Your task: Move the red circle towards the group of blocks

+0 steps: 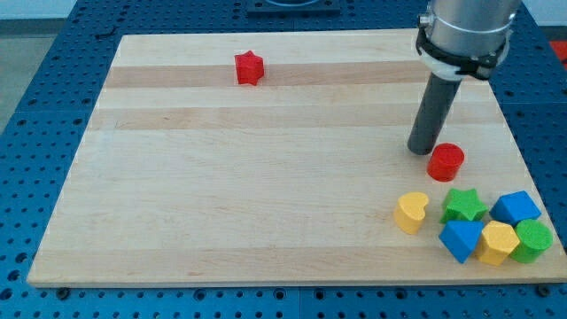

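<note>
No fingers fitted; rod only, my tip (pixel 420 151) set just upper-left of red circle (pixel 446 162).
Group of blocks (pixel 483 226) seen below/right of circle, near worktop (pixel 266 204) corner; push dir. judged down-right.

Single camera view; set above the near edge, facing down obliquely across the surface (pixel 266 204); moderately near; all four surface edges roughly visible.

A pale wooden board (pixel 266 195) is lying on a blue perforated table (pixel 35 106), which is showing on all sides. Soft even light is falling across the wood, casting faint shadows.
</note>
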Robot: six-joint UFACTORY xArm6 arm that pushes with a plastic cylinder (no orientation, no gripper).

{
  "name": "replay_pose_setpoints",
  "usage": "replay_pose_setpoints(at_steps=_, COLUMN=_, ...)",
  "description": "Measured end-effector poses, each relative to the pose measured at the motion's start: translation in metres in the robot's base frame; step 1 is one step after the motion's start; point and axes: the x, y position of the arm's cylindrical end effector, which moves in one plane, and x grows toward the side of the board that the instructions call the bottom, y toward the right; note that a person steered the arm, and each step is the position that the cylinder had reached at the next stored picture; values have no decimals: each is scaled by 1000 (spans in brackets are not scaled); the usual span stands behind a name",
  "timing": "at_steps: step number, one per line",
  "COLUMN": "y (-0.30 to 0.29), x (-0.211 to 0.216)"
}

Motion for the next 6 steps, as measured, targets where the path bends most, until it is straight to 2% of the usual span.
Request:
replay_pose_setpoints(at_steps=2, y=17, x=29)
replay_pose_setpoints(at_steps=6, y=19, x=38)
